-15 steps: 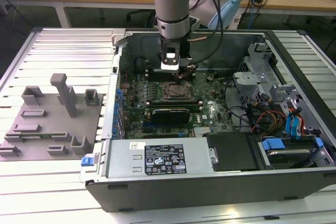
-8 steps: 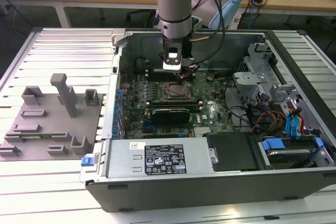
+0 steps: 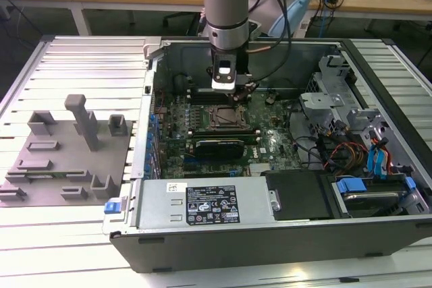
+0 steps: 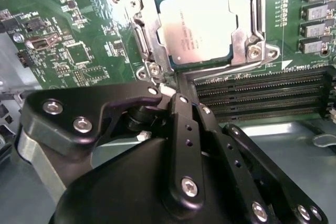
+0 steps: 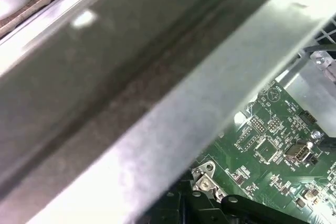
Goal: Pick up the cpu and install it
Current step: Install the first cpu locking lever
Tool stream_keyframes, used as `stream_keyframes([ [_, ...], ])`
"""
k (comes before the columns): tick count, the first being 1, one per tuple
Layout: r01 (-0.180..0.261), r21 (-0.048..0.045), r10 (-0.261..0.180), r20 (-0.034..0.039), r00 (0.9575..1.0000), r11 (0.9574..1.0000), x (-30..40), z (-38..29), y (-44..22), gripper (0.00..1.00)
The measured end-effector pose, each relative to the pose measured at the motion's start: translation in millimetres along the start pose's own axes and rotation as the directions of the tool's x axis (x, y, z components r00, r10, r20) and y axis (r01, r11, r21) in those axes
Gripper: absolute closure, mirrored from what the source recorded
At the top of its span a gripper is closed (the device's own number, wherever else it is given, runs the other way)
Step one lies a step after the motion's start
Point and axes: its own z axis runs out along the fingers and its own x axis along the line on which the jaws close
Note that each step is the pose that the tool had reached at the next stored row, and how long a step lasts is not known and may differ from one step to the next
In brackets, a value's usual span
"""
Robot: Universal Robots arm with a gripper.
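Observation:
The cpu (image 4: 197, 22), a thin square chip with a silvery-white top, lies flat inside the metal-framed socket (image 4: 149, 40) on the green motherboard. The socket's frame stands around it. My black gripper (image 4: 170, 94) hovers just beside the socket, over the edge of the memory slots, with its fingers drawn together and nothing between them. In the exterior view the gripper (image 3: 225, 91) hangs straight down inside the open computer case, right behind the socket (image 3: 226, 118).
The case wall (image 5: 157, 93) runs close beside the arm. Memory slots (image 4: 262, 93) lie next to the socket, and cables and drive bays (image 3: 351, 139) crowd the exterior view's right. A grey plastic tray (image 3: 64, 150) stands outside the case at the exterior view's left.

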Motion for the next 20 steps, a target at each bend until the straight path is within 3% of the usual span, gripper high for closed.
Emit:
stream_keyframes([
  [5, 0.000, 0.0010, 0.000, 0.0000, 1.0000, 1.0000, -0.9, -9.3, 1.1, 0.89],
  [9, 0.000, 0.0009, 0.000, 0.0004, 1.0000, 1.0000, -0.5, -11.0, 1.2, 0.89],
  [20, 0.001, 0.0033, -0.001, 0.0080, 1.0000, 1.0000, 14.2, -13.4, -6.2, 0.89],
])
